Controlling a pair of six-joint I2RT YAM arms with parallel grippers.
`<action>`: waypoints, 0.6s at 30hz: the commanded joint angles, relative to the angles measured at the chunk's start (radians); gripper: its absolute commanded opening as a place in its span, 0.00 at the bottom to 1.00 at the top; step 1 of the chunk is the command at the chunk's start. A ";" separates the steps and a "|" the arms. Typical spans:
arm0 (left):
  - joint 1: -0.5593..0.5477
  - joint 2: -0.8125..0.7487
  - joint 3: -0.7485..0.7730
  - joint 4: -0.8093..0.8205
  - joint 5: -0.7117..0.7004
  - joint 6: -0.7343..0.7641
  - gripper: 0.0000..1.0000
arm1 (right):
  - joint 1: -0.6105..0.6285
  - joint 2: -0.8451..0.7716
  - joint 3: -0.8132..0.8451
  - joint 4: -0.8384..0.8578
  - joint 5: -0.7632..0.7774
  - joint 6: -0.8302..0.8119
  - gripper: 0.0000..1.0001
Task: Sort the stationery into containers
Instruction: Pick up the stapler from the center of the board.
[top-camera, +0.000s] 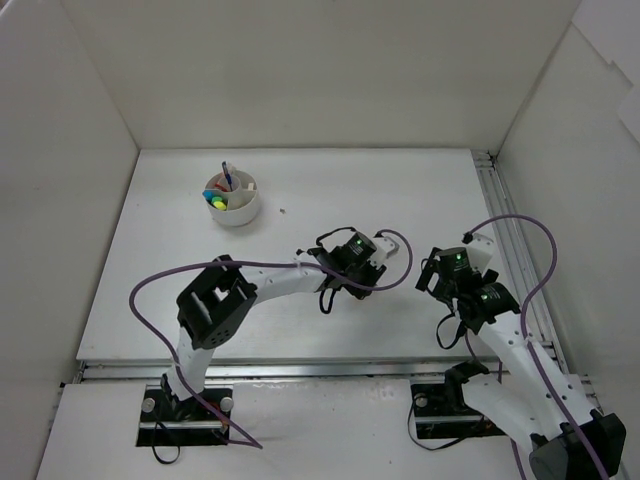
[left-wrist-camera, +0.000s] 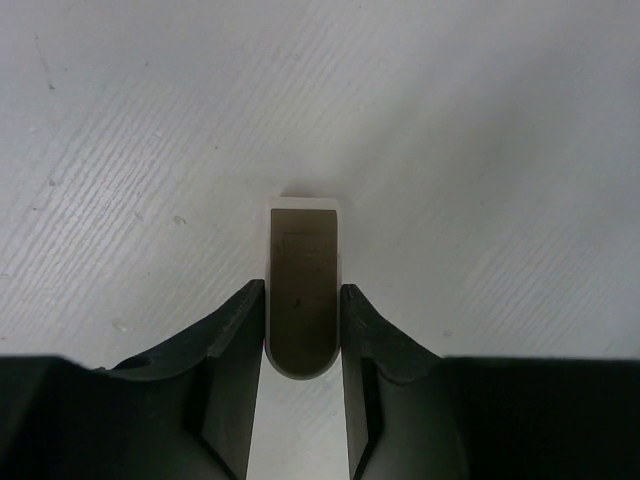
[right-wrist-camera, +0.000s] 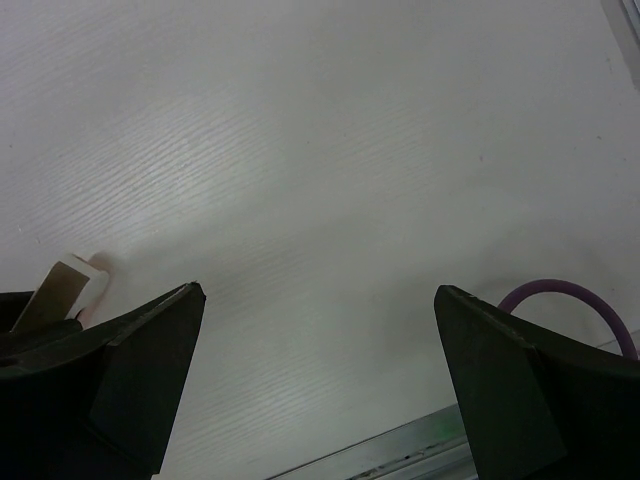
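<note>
**White table (top-camera: 330, 180): pot at far left, eraser right of centre.**

The surface is matte white with a fine ribbed grain and a few tiny specks and scuffs. A metal rail (top-camera: 503, 235) runs along the right edge, and another runs along the near edge. The round white pot (top-camera: 233, 200) stands upright in the far-left part, well away from every edge. One small dark speck (top-camera: 283, 210) lies near the pot's right side. A small eraser (left-wrist-camera: 305, 300), white with a beige face, sits low over the surface and throws a soft shadow on it. Contact with the table can't be confirmed.
</note>
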 joint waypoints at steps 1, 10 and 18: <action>-0.008 -0.093 0.027 0.015 -0.055 0.011 0.00 | -0.009 -0.011 0.017 -0.004 0.029 -0.009 0.98; 0.173 -0.251 -0.052 0.001 -0.184 -0.020 0.00 | -0.011 0.015 0.024 0.038 -0.067 -0.080 0.98; 0.431 -0.309 0.022 -0.051 -0.344 -0.009 0.00 | -0.003 0.072 0.036 0.283 -0.261 -0.155 0.98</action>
